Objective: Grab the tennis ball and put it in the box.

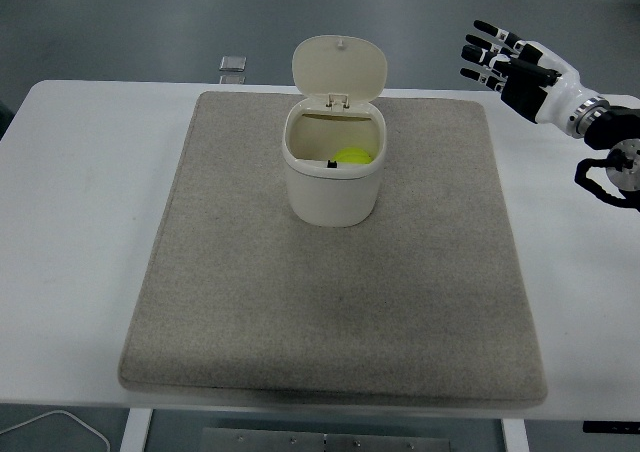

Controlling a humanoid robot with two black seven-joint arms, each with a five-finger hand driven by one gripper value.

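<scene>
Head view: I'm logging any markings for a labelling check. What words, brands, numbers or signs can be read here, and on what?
None can be read.
The cream box and its raised lid show no print.
The small grey object at the table's far edge is too small to tell.
The right hand bears no legible marking.

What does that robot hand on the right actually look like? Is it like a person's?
Rather like one. The right hand has five slim black fingers with pale bands at the joints, a white shell over its back, a silvery ring at the wrist and a black arm behind. The left arm is not visible.
</scene>
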